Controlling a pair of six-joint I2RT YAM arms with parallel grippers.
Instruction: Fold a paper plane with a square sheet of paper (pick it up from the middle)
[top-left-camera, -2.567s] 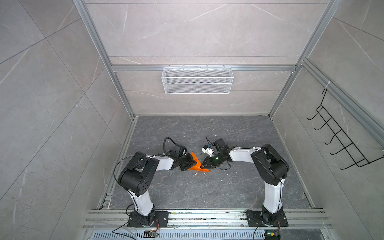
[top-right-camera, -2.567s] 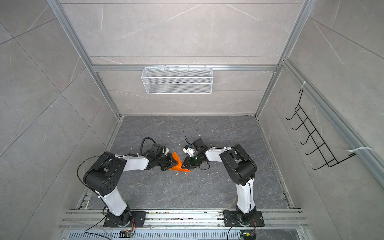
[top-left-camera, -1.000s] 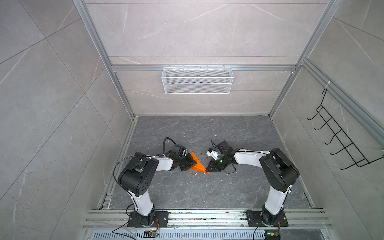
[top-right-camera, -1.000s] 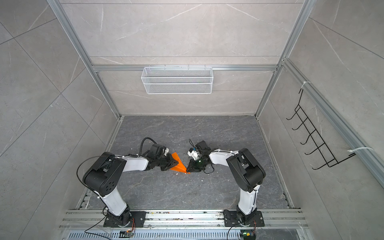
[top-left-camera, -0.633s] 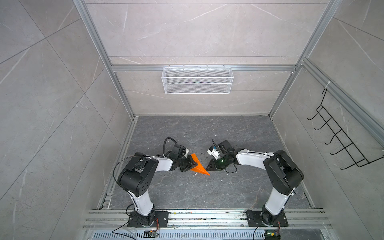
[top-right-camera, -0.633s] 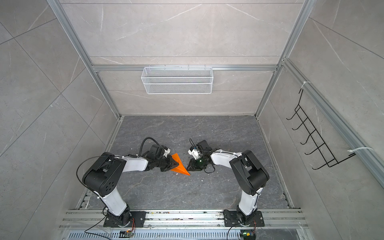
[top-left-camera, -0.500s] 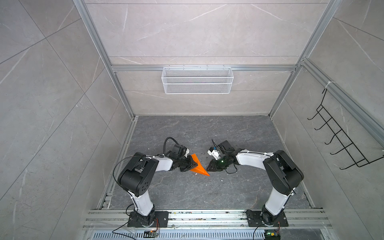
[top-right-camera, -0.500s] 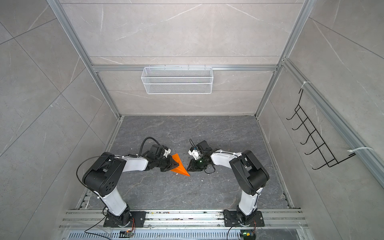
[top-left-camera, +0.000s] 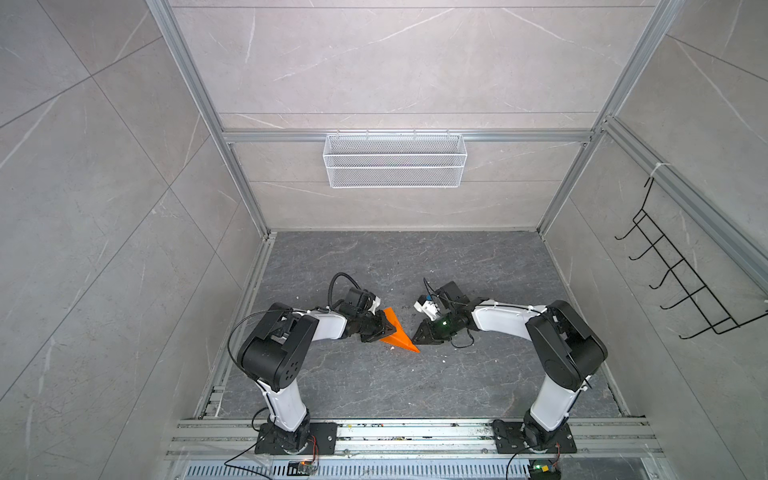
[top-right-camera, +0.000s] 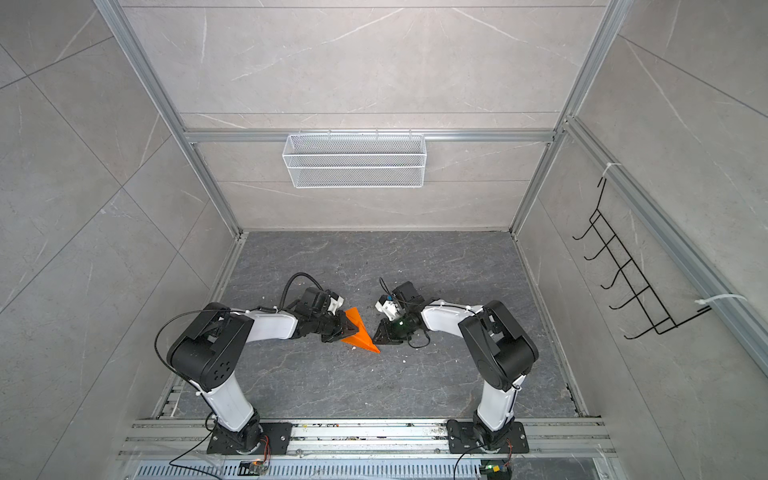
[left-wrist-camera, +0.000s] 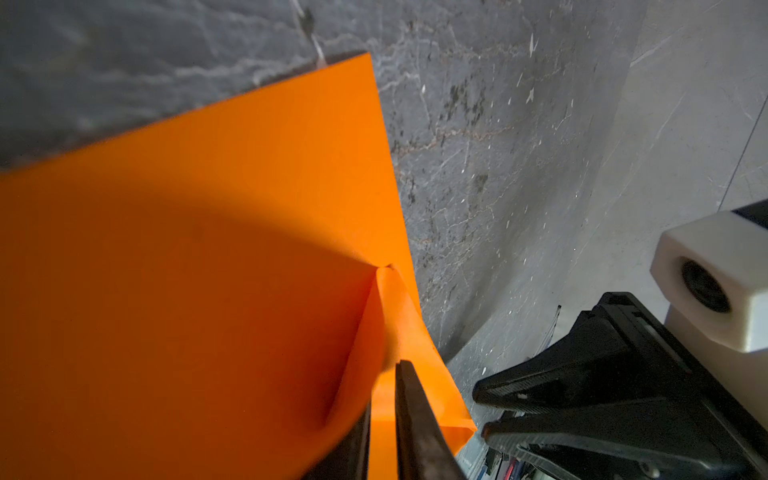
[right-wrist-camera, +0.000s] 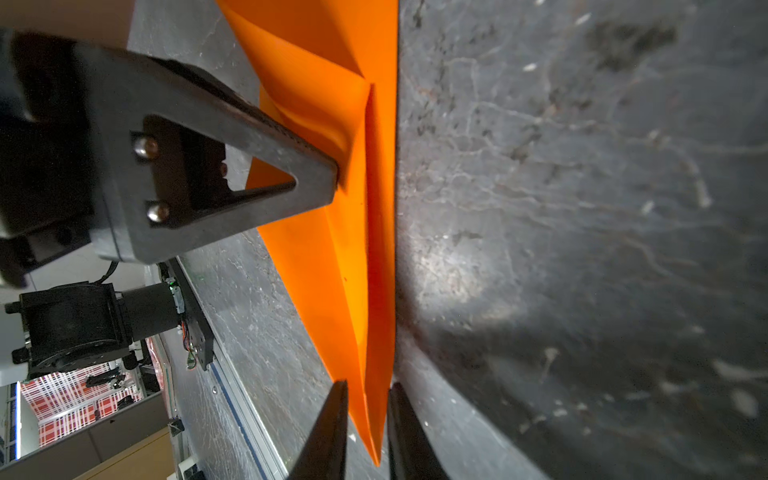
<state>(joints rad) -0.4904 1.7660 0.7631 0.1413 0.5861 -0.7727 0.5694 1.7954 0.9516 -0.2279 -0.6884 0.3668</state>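
**While the left gripper (top-left-camera: 382, 331) pinches its wide end, the paper plane (top-left-camera: 397, 336) points its tip in between the fingers of the right gripper (top-left-camera: 417, 337)**

Where the two arms meet near the middle of the dark grey tabletop (top-left-camera: 374, 386), the paper plane lies as a narrow orange dart. In both top views its broad tail is toward the left arm and its sharp point toward the right arm.

The left gripper is clamped onto the tail. In the left wrist view its two fingers (left-wrist-camera: 415, 424) stand almost together with a strip of orange between them. In the right wrist view one black triangular finger presses on a raised fold. Creases run the length of the dart, and one flap lifts off the layer under it.

The right gripper's jaws stand a narrow way apart, and in the right wrist view the dart's tip sits between them. Whether those fingers actually press the paper I cannot tell. One long edge of the plane runs along the tabletop.

A white wire basket (top-left-camera: 395, 162) hangs on the back wall and a black hook rack (top-left-camera: 685, 291) on the right wall, both well apart from the arms.
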